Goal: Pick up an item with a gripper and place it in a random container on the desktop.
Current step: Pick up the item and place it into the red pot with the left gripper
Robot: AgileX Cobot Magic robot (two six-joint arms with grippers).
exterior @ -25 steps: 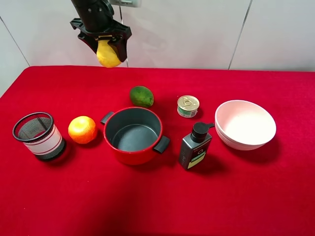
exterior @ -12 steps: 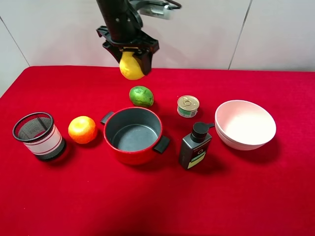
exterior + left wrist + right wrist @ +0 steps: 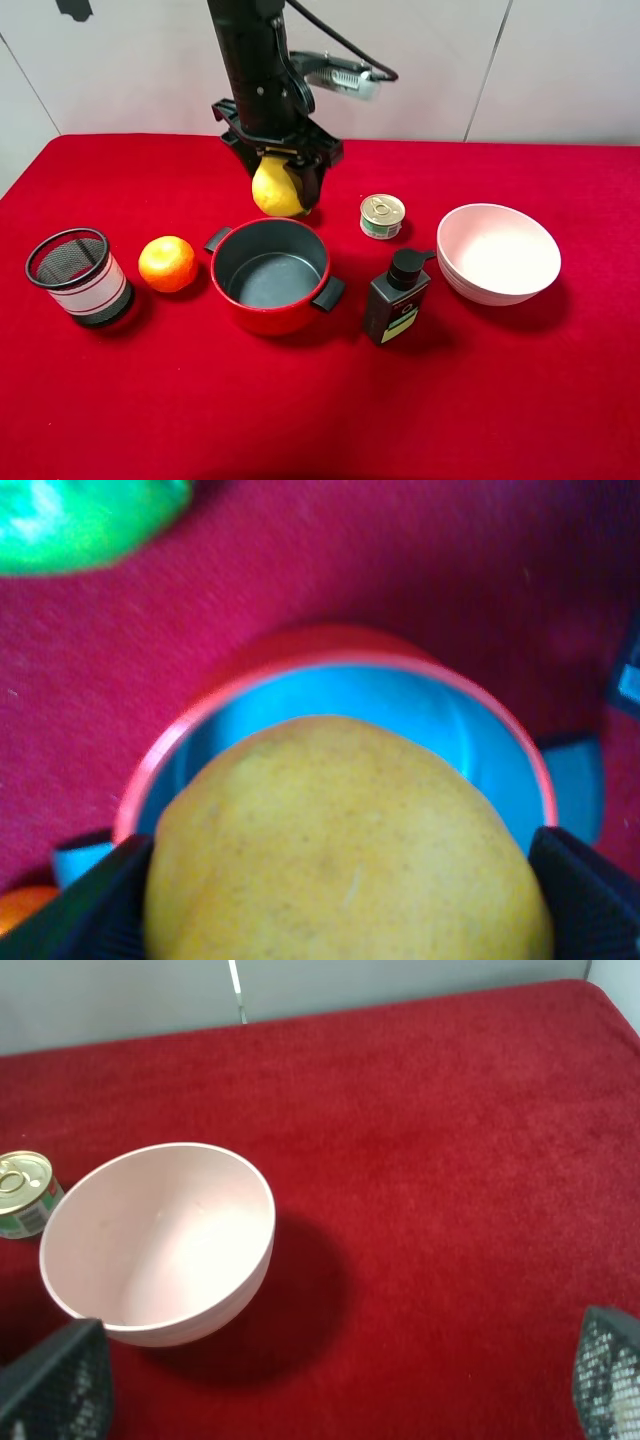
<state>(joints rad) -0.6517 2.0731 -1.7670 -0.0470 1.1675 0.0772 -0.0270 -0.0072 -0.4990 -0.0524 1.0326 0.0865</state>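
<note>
Left claw (image 3: 282, 182) clamped across pear's (image 3: 275, 192) round base. Pear looked firm, light and smooth-skinned, so likely slippery. Red pot (image 3: 265, 315) sat beneath claw.

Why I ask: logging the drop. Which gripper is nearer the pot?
Left. The left gripper holds the pear by the red pot, at its far rim; the right gripper hangs by the pink bowl.

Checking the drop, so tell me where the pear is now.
High view: the pear hangs left of centre in the left gripper, by the red pot's far rim, left of the small tin.
</note>
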